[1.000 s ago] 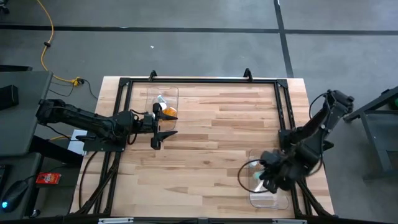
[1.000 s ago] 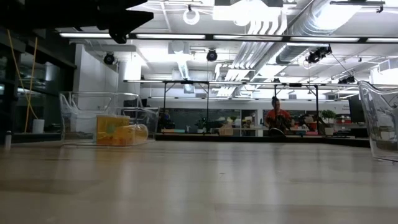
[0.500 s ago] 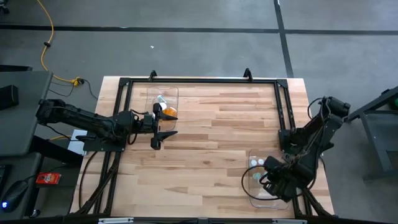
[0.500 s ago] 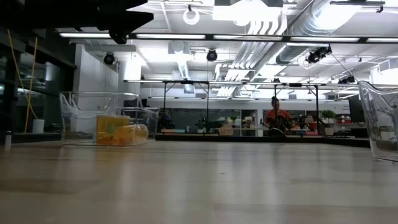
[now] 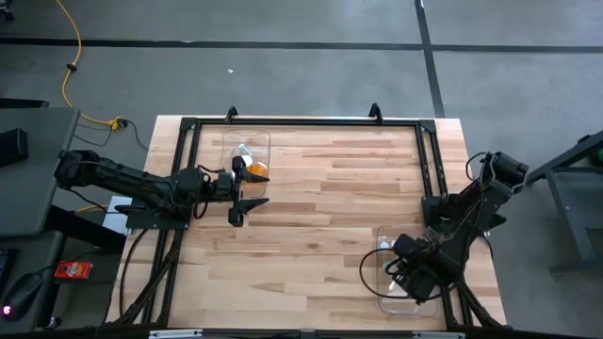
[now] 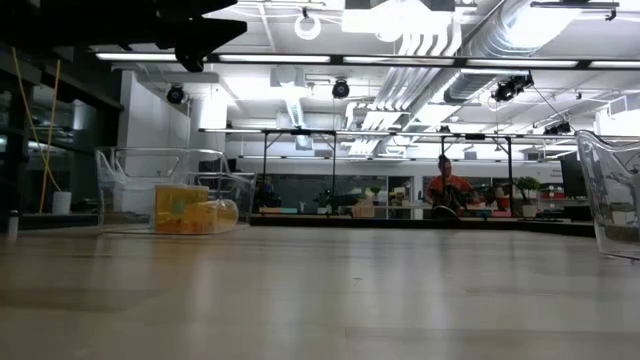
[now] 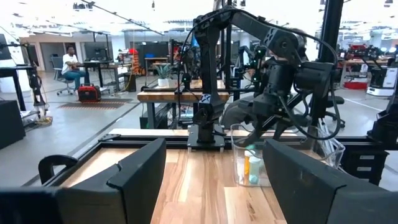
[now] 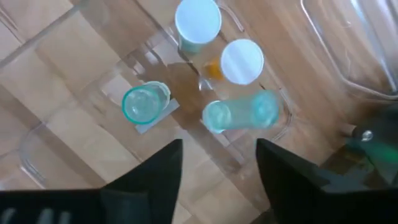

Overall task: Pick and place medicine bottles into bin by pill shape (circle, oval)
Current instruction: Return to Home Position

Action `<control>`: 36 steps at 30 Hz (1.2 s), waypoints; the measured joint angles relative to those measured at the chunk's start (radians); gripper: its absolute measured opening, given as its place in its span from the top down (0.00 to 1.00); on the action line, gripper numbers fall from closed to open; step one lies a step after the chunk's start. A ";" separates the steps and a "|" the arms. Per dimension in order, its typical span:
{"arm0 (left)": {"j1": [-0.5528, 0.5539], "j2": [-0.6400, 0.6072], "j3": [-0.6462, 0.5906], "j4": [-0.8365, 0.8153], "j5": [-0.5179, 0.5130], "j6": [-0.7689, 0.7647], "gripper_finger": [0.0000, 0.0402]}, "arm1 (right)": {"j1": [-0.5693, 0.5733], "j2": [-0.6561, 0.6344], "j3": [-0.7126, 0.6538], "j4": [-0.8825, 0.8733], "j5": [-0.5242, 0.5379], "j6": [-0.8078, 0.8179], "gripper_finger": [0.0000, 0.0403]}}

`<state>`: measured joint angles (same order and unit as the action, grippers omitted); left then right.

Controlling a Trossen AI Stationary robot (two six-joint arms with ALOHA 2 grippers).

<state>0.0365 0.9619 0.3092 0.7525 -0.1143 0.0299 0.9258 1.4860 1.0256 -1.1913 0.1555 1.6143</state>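
My right gripper [image 8: 217,155] hangs open, pointing down over the clear bin [image 5: 384,299] at the table's near right, with nothing between its fingers. Below it, in the bin, several medicine bottles show. One teal bottle [image 8: 244,113] lies on its side and another [image 8: 145,102] stands on end. A white-capped teal one [image 8: 198,22] and a white-capped amber one [image 8: 242,61] stand upright. My left gripper [image 5: 262,188] waits open, level, beside the far-left clear bin [image 5: 229,143], which holds amber bottles [image 5: 254,169].
A black frame [image 5: 301,122] runs along the table's far edge and both sides. The bare wooden top [image 5: 330,207] lies between the two bins. In the low view the left bin [image 6: 130,170] and the right bin's wall [image 6: 612,195] stand at the sides. A person [image 6: 445,190] sits far behind.
My right gripper has sunk over the near-right bin and tipped to point more steeply down, drifting slightly toward the table's right side.
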 joint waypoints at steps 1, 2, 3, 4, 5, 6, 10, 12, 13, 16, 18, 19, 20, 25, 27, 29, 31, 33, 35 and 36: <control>0.000 0.000 0.000 0.000 0.000 0.000 0.36 | -0.002 0.000 0.000 -0.003 0.000 -0.019 0.49; 0.000 0.000 0.000 0.000 0.000 0.000 0.36 | -0.004 0.000 0.000 -0.008 0.000 -0.040 0.46; 0.000 0.000 0.000 0.000 0.000 0.000 0.36 | -0.007 0.000 0.000 -0.015 0.000 -0.059 0.44; 0.000 0.000 0.000 0.000 0.000 0.000 0.36 | -0.012 0.000 0.000 -0.028 0.000 -0.077 0.42; 0.000 0.000 0.000 0.000 0.000 0.000 0.36 | -0.017 0.000 0.000 -0.044 0.000 -0.092 0.40; 0.000 0.000 0.000 0.000 -0.001 0.000 0.36 | -0.019 -0.001 0.000 -0.060 0.000 -0.107 0.39; 0.000 0.000 0.000 0.000 -0.002 0.000 0.36 | -0.025 -0.019 0.000 -0.115 0.039 -0.155 0.38; 0.000 0.000 0.000 0.000 -0.002 0.000 0.36 | -0.025 -0.041 0.000 -0.123 0.110 -0.170 0.37; 0.000 0.000 0.000 0.000 -0.002 0.000 0.36 | -0.025 -0.055 0.000 -0.125 0.155 -0.182 0.37; 0.000 0.000 0.000 0.000 -0.002 0.000 0.36 | -0.028 -0.100 0.000 -0.125 0.305 -0.206 0.37; 0.000 0.000 0.000 0.001 -0.002 0.000 0.36 | -0.035 -0.129 0.000 -0.124 0.422 -0.210 0.37; 0.000 0.000 0.000 0.000 -0.002 0.000 0.36 | -0.041 -0.142 0.000 -0.124 0.481 -0.217 0.37; 0.000 0.000 0.000 0.000 -0.002 0.000 0.36 | -0.049 -0.152 0.000 -0.122 0.538 -0.229 0.37; 0.000 0.000 0.000 0.001 -0.003 0.000 0.36 | -0.130 -0.192 -0.022 -0.116 0.743 -0.328 0.37; 0.000 0.000 0.000 0.001 -0.004 0.000 0.36 | -0.181 -0.218 -0.062 -0.095 0.762 -0.370 0.37; 0.000 0.000 0.000 0.002 -0.004 0.000 0.36 | -0.237 -0.255 -0.114 -0.019 0.775 -0.436 0.37; 0.000 0.000 0.000 0.002 -0.004 0.000 0.36 | -0.297 -0.306 -0.177 0.127 0.785 -0.557 0.37; 0.000 0.000 0.000 0.001 -0.003 0.000 0.36 | -0.361 -0.365 -0.251 0.348 0.779 -0.744 0.37; 0.000 0.000 0.000 0.001 -0.003 0.002 0.36 | -0.432 -0.426 -0.339 0.628 0.713 -0.965 0.37; 0.000 0.000 0.000 0.001 -0.003 0.008 0.36 | -0.475 -0.453 -0.386 0.781 0.655 -1.082 0.37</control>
<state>0.0364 0.9619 0.3092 0.7532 -0.1173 0.0379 0.4512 1.0326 0.6401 -0.4107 0.8106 0.5323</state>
